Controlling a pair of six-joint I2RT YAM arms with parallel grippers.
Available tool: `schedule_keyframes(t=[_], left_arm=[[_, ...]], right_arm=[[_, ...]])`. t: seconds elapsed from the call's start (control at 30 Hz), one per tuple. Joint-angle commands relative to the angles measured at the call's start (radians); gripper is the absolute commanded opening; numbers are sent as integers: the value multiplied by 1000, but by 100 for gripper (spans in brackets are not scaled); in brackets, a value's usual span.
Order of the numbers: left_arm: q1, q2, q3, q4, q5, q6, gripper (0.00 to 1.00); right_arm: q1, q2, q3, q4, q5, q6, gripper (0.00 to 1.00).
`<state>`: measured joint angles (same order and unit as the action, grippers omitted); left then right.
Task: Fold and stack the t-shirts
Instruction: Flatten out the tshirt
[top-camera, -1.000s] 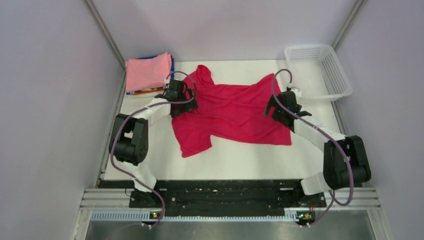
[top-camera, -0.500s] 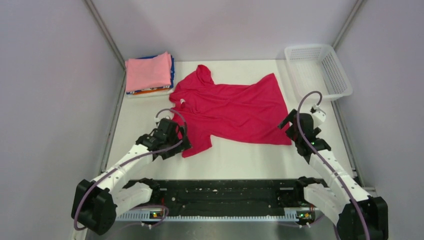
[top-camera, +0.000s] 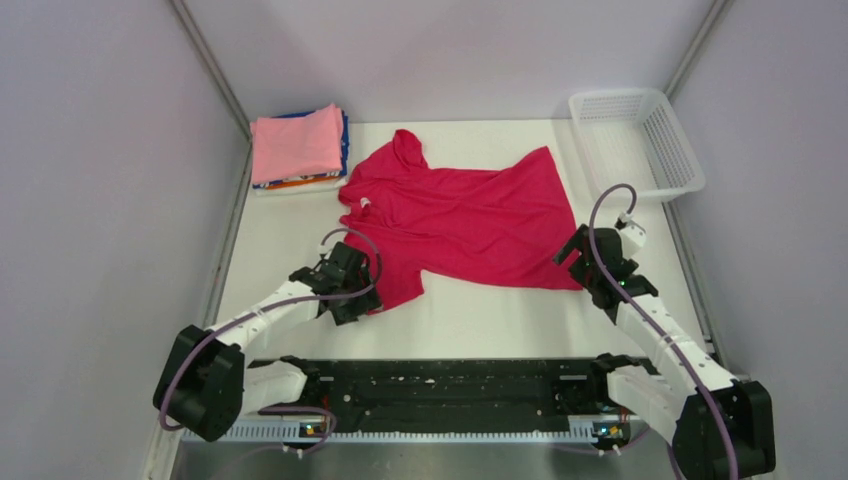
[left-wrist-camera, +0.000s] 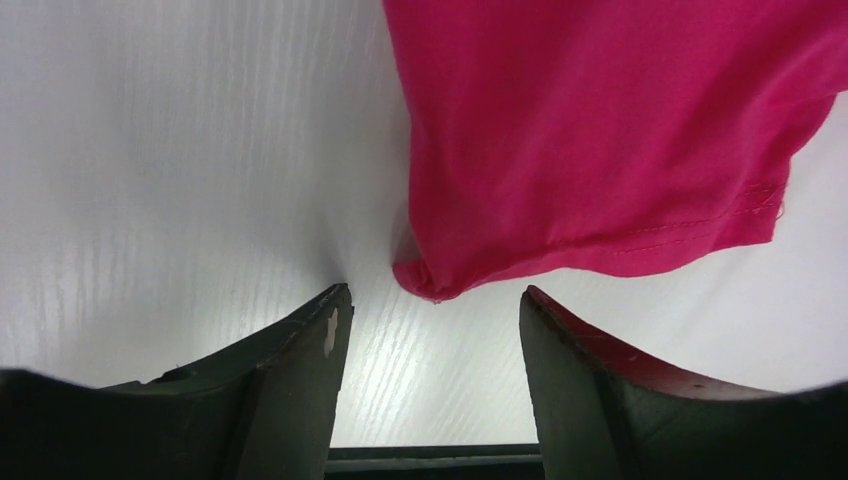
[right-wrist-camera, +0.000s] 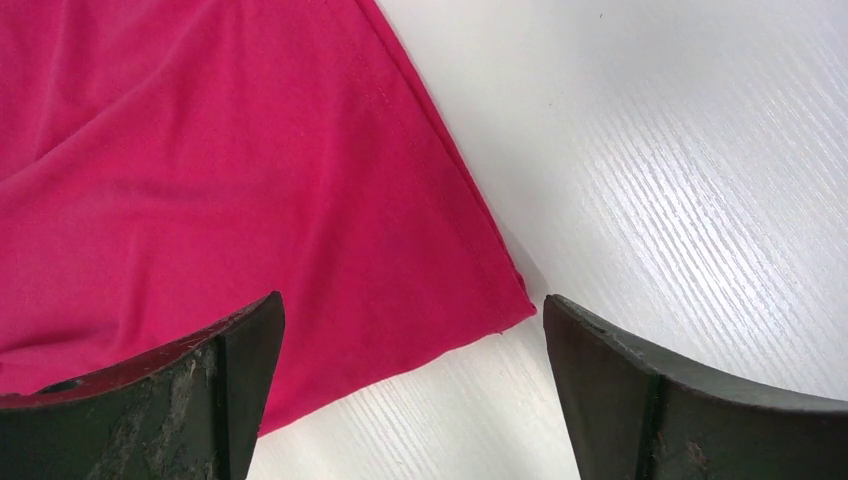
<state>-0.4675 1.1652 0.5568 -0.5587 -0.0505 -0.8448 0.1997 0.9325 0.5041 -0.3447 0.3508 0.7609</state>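
A crimson-red t-shirt (top-camera: 460, 220) lies spread open and rumpled on the white table. My left gripper (top-camera: 358, 297) is open, at the shirt's near left sleeve. In the left wrist view (left-wrist-camera: 432, 300) the sleeve's corner (left-wrist-camera: 600, 130) lies just ahead of the jaws. My right gripper (top-camera: 580, 262) is open at the shirt's near right hem corner. In the right wrist view (right-wrist-camera: 410, 310) that corner (right-wrist-camera: 250, 180) lies between the jaws, untouched. A folded light pink shirt (top-camera: 296, 143) tops a stack of folded shirts, blue and orange edges showing, at the back left.
A white plastic mesh basket (top-camera: 637, 142) stands at the back right corner. Grey walls close in the table on the left, back and right. A black rail (top-camera: 450, 385) runs along the near edge.
Both arms left the middle of the shirt's left and right sides and came to its near edge. In the last half second the left gripper crept right toward the sleeve; the right gripper shifted slightly.
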Motion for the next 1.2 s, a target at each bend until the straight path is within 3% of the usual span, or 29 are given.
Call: schedule_keyframes(t=[0.0,0.07,0.17,0.23,0.27,0.3,0.63,0.83,0.9,1.17], left_arm=[[-5,51,-5,101,-1,-8,66],[-4,79,-14,126,3,-8,63],[-4,126,-7,143,25,-5,49],[-5,143,-7,164,44,1,25],[-4,146,-3,164,45,1,6],[-4,148,0,157,44,2,0],[-5,13,-53,78,82,-6,0],[-4,-39,-87,61,115,-25,0],[-6,-44,-89,63,135,-42,0],[-9,-116,-120,44,140,-63,0]], right_arm=[[-6,14,23,5,4,7,99],[-5,17,25,1,0,8,99],[-6,14,30,-12,4,12,99],[-5,12,26,-20,20,22,99],[-5,12,24,-25,31,30,99],[-7,13,23,-31,44,42,99],[-22,90,7,-47,116,117,84],[-26,178,0,-7,116,125,70],[-29,203,8,-8,119,115,59],[-62,243,-13,62,79,107,56]])
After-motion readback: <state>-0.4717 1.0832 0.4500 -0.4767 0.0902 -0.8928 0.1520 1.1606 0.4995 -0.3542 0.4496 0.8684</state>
